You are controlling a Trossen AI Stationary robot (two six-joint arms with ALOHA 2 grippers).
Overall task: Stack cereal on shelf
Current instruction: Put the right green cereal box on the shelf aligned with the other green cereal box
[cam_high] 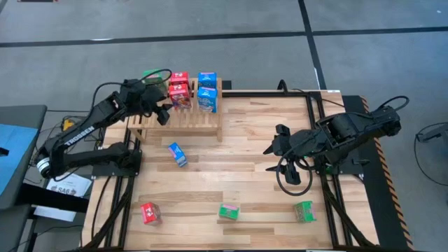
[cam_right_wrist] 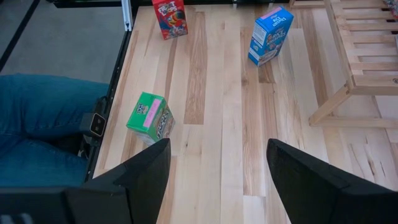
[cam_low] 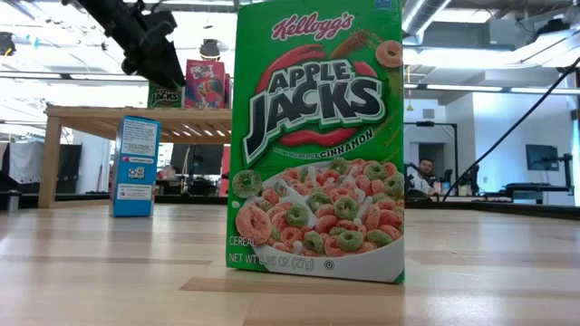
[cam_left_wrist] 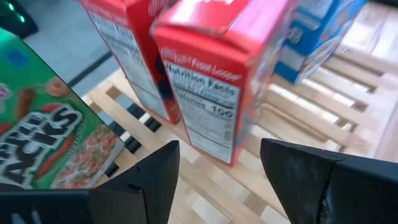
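The wooden shelf (cam_high: pixel 183 117) stands at the table's far left. On its slats stand a green cereal box (cam_high: pixel 149 73), two red boxes (cam_high: pixel 180 89) and two blue boxes (cam_high: pixel 206 91). My left gripper (cam_high: pixel 164 114) hovers open over the shelf just in front of the red boxes. In the left wrist view its fingers (cam_left_wrist: pixel 217 152) stand either side of the nearer red box (cam_left_wrist: pixel 217 87) without touching it. On the table lie a blue box (cam_high: pixel 178 154), a red box (cam_high: pixel 149 213) and two green boxes (cam_high: pixel 228 211) (cam_high: pixel 304 211). My right gripper (cam_high: pixel 275 145) waits open above the table's right half.
The low view is filled by a green box (cam_low: pixel 317 145) standing upright close to the camera, with the blue box (cam_low: pixel 136 166) and the shelf (cam_low: pixel 136 113) behind it. A person's blue-clad leg (cam_right_wrist: pixel 43 124) shows beyond the table's near edge. Bare planks lie between the arms.
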